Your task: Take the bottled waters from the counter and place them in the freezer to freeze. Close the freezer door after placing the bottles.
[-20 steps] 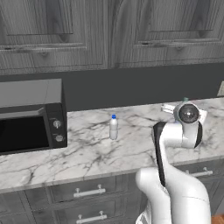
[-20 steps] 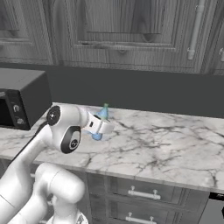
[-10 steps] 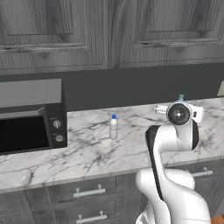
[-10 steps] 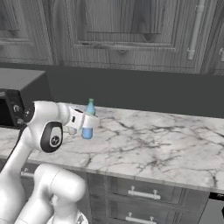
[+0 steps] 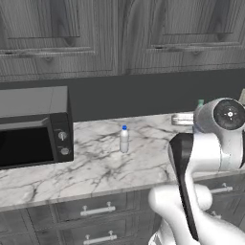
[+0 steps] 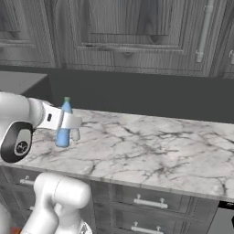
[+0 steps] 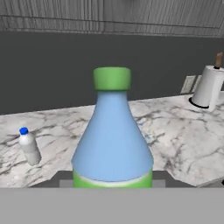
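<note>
The gripper (image 6: 68,122), at the left of the right base view, is clamped on the blue green-capped bottle (image 7: 112,135) above the marble counter (image 6: 151,153), so carrying looks underway, and next comes reaching the freezer.

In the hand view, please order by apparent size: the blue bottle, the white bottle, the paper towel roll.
1. Blue bottle, though it is nearest the camera, which inflates it.
2. Paper towel roll.
3. White bottle.
True sizes stay uncertain.
</note>
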Robot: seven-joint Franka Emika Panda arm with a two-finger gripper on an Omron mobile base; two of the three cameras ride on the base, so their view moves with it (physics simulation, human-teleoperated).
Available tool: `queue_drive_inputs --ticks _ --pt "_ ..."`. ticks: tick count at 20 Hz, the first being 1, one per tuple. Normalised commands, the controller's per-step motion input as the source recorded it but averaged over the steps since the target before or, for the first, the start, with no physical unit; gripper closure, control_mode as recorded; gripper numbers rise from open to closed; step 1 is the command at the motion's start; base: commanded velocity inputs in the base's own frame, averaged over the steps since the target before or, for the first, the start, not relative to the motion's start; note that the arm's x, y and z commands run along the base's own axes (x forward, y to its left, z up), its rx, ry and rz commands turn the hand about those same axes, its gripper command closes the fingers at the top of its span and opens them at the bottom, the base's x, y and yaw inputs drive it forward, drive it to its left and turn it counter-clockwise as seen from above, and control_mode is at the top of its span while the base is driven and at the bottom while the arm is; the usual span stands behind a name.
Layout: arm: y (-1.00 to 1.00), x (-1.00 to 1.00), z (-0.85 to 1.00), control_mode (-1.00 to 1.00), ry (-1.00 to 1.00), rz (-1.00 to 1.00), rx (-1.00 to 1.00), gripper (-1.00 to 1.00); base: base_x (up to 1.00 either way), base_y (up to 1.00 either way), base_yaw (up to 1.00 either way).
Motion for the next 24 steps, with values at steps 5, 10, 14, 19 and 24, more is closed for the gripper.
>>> queue_drive_inputs --ticks 5,10,14,19,24 --pt "0.21 -0.99 0.01 -1.00 -0.15 0.13 0.00 1.00 0.00 0.00 0.00" --pt "0.08 -0.97 0.00 -1.00 -0.22 0.08 0.00 1.00 0.00 0.00 0.00" --pt "0.00 -0.53 -0.12 -1.00 -0.32 0.02 0.00 1.00 0.00 0.00 0.00" --pt "0.00 -0.25 -0.16 -1.00 -0.39 0.03 0.00 1.00 0.00 0.00 0.00" --pt "0.16 -0.15 -0.10 -1.00 -0.37 0.05 -0.08 1.00 0.00 0.00 0.00"
